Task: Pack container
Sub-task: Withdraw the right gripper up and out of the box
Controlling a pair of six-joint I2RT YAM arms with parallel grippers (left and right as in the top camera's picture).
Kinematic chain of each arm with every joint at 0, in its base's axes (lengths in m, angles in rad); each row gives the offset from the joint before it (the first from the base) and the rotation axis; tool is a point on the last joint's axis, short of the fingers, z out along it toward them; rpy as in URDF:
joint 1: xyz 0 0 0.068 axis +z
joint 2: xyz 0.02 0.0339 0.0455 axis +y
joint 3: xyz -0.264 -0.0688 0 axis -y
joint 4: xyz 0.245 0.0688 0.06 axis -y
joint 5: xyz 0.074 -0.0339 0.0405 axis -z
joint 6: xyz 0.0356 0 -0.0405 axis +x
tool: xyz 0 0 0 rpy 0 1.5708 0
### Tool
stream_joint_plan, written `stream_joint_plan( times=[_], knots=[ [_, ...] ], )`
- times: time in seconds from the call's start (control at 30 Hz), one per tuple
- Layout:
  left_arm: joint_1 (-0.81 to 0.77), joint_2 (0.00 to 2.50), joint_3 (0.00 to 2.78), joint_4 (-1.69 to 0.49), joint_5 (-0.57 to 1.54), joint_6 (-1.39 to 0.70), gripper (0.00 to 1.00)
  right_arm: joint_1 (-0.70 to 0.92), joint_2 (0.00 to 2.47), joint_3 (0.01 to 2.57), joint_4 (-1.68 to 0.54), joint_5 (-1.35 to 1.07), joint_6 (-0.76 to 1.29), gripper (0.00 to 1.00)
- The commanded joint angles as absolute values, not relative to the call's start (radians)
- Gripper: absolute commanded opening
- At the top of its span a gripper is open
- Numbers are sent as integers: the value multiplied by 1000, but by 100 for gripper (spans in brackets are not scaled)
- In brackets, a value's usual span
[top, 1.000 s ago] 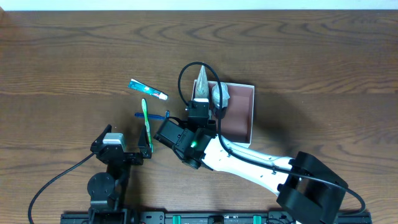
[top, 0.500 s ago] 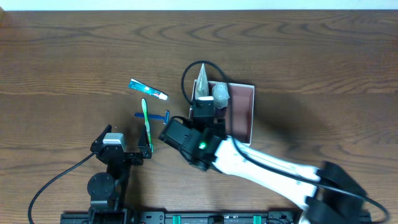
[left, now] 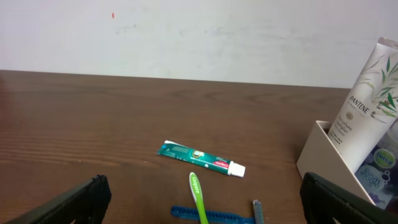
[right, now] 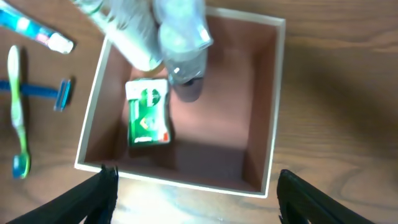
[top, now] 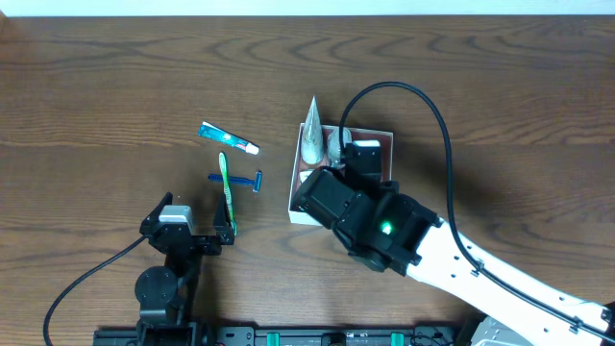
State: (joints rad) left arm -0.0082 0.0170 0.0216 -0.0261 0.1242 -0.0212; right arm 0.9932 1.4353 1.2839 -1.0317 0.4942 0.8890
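The container (right: 274, 106) is a white-walled square box with a pink-brown floor; it also shows as container (top: 383, 140) and container (left: 323, 155). Inside, a white Pantene tube (right: 122, 32) leans on the far-left corner, with a clear small bottle (right: 181, 38) beside it. A green-and-white packet (right: 149, 113) lies on the floor. My right gripper (right: 198, 180) hovers open and empty above the near wall. The left gripper (left: 204, 188) stands open well above the table, short of a green toothbrush (left: 199, 196), a blue razor (left: 211, 214) and a toothpaste tube (left: 200, 158).
In the overhead view my right arm (top: 386, 227) covers much of the container. The toothpaste tube (top: 229, 138), toothbrush (top: 227, 192) and razor (top: 238, 179) lie on the wood left of the box. The Pantene tube (top: 311, 135) sticks out past the far-left corner.
My right arm has risen and swung to the right over the container, and its jaws have opened wider. The left arm and the loose items have not moved.
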Motion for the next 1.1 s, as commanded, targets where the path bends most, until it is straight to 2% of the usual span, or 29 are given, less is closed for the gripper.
stream_joint_plan(
  times=[0.0, 0.2, 0.6, 1.07],
  knots=[
    [-5, 18, 4, -59, 139, -8, 98, 1008, 1440, 1295, -1037, 440, 820, 82],
    [-5, 18, 4, -59, 139, -8, 98, 950, 1441, 1291, -1083, 438, 912, 83],
    [-5, 18, 4, -59, 139, -8, 98, 739, 1445, 1138, -1029, 360, 879, 82],
    [-5, 18, 4, -59, 139, -8, 98, 664, 1446, 991, -931, 332, 866, 81]
  ],
)
